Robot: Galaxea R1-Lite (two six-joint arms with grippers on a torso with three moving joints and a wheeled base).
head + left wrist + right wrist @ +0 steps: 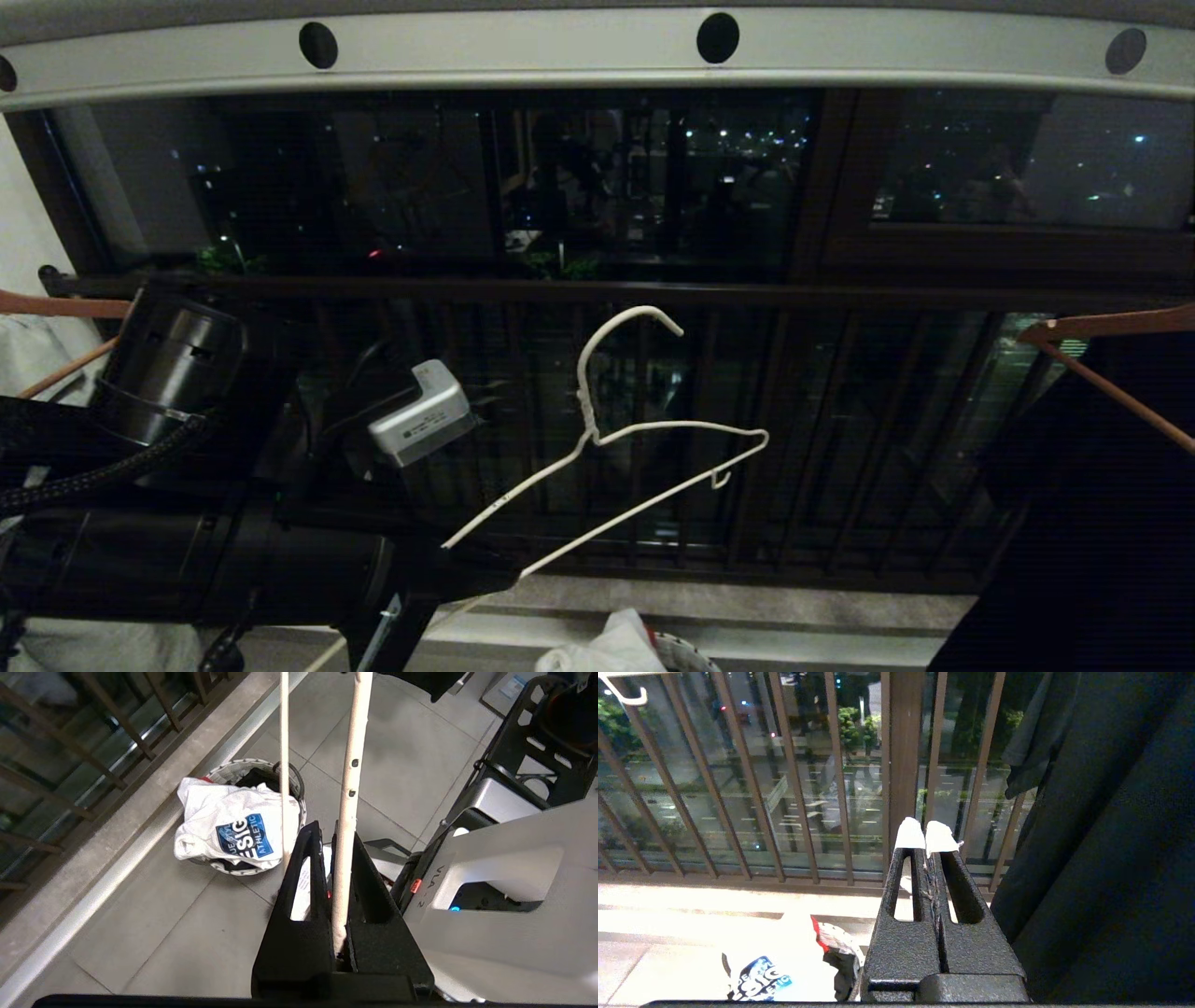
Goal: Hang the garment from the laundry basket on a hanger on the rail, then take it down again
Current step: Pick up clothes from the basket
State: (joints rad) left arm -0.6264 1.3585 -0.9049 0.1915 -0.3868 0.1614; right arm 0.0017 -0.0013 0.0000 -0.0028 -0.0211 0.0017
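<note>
My left gripper (327, 833) is shut on one wire of the cream-white hanger (348, 788) and holds it up in the air. In the head view the hanger (586, 401) tilts up to the right from the gripper (476, 565). Its hook hangs free well below the pale holed rail (560, 51). The garment (224, 821), a white T-shirt with a blue logo, lies crumpled over the round laundry basket (233, 765) on the floor tiles. It also shows at the head view's lower edge as the garment (607, 649). My right gripper (926, 835) is shut and empty, facing the window bars.
Brown wooden hangers (1111, 373) (56, 308) hang at both sides, the right one carrying a black garment (1102, 523). The dark barred window railing (653, 294) runs behind the hanger. My own base (504, 868) stands beside the basket.
</note>
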